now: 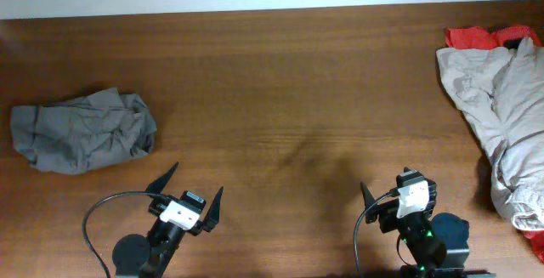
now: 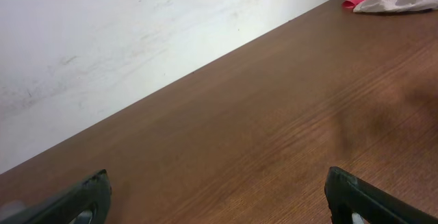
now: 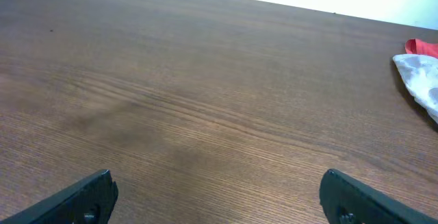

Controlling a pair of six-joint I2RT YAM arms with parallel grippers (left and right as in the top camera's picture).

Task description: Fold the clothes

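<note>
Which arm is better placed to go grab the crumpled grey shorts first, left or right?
Left. The left end effector sits open close to the grey shorts on its side of the table; the right end effector, also open, is across the table near the beige garment.

On one table [image 1: 289,82] there are three pieces of cloth: one pair of grey shorts [image 1: 83,131], one pale beige garment [image 1: 506,116] and one red cloth [image 1: 480,36]. There are two grippers: one left gripper [image 1: 196,181] and one right gripper [image 3: 217,196].
</note>
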